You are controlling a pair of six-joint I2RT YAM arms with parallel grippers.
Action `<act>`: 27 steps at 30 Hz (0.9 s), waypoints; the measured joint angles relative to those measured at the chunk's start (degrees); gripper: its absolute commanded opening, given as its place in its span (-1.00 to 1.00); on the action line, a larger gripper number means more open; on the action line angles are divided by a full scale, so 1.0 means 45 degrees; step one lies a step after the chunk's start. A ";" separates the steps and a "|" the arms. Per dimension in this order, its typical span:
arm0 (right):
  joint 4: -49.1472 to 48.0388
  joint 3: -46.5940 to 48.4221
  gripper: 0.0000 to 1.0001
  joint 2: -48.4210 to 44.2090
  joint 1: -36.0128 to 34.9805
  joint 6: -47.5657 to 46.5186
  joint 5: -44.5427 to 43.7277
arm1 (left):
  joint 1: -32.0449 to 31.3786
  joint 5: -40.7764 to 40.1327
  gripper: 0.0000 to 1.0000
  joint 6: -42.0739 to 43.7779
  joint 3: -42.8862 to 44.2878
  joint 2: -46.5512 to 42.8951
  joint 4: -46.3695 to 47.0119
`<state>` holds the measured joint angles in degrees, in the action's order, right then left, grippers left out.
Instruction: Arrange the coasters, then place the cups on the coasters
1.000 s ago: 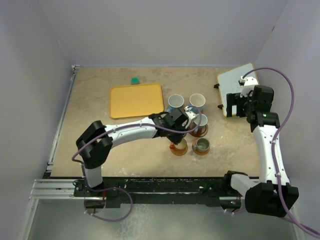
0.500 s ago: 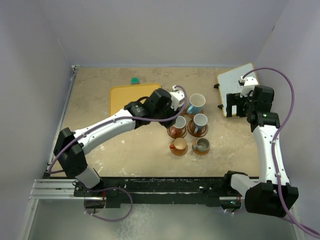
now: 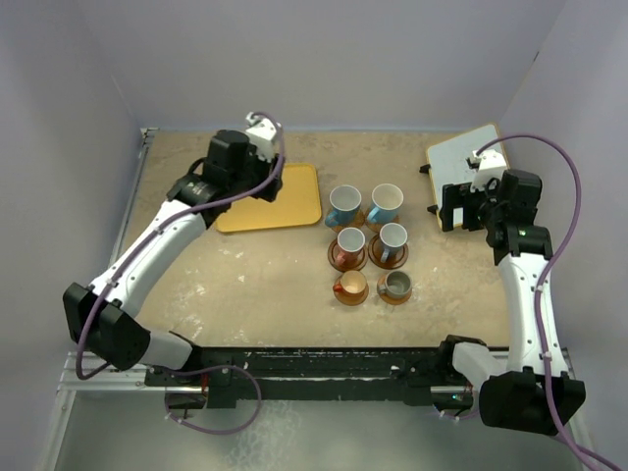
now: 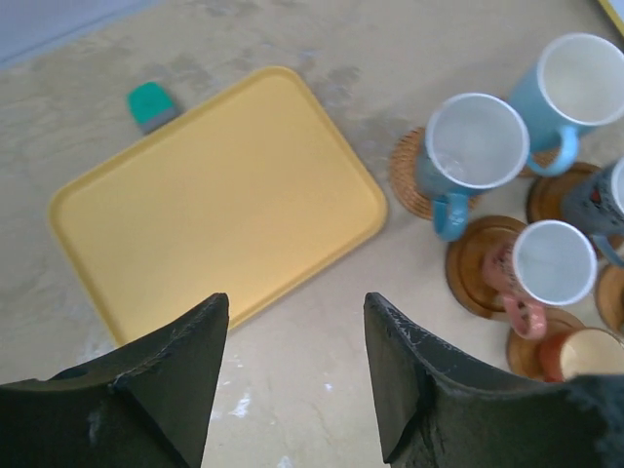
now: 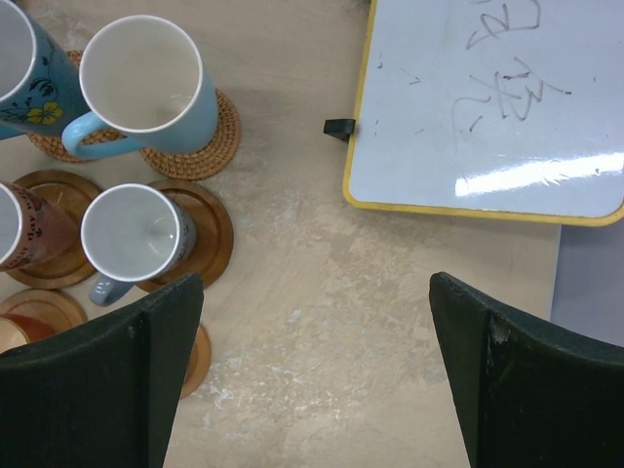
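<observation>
Six cups stand in two columns at mid-table, each on a coaster. At the back are two light blue cups; one light blue cup rests on a woven coaster. Two smaller pale cups sit on dark coasters. In front are the orange-brown cup and the grey cup. My left gripper hovers open and empty over the tray, left of the cups. My right gripper stays wide open and empty, right of the cups.
A yellow tray lies empty at the back left, with a small green object behind it. A yellow-framed whiteboard lies at the back right. Walls enclose the table.
My left arm has swung away from the cups to the back left, over the tray, its jaws widening. The small cup it covered now stands uncovered on its coaster. The right arm is unchanged.
</observation>
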<state>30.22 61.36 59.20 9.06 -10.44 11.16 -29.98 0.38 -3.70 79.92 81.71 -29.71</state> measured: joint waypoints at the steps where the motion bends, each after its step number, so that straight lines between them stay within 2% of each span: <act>1: 0.0015 0.0000 1.00 -0.0029 0.0000 0.0000 0.0092 | 0.0510 0.0015 0.14 -0.0010 -0.0073 -0.0199 0.0078; 9: 0.0175 0.0000 1.00 -0.0083 0.0000 0.0010 0.0641 | 0.3283 0.0063 0.16 0.0015 -0.1491 -0.2166 0.0835; 12: 0.0175 0.0000 1.00 -0.0112 0.0000 0.0019 0.0845 | 0.4099 0.0204 0.30 0.0112 -0.2215 -0.2861 0.1384; 14: 0.0175 0.0000 1.00 -0.0131 0.0000 0.0053 0.0981 | 0.4546 0.0398 0.46 0.0131 -0.2633 -0.3181 0.1768; 17: 0.0170 0.0000 1.00 -0.0257 0.0000 0.0102 0.1088 | 0.5236 0.0670 0.48 0.0117 -0.3303 -0.3619 0.2399; 27: 0.0476 0.0534 1.00 -0.0743 0.0000 0.0199 0.1137 | 0.5634 0.0602 0.52 0.0656 -0.4153 -0.5022 0.3468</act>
<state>32.36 63.77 55.86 9.06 -9.54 16.27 -4.62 3.09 -0.75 61.23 59.11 -14.11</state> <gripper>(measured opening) 0.998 0.753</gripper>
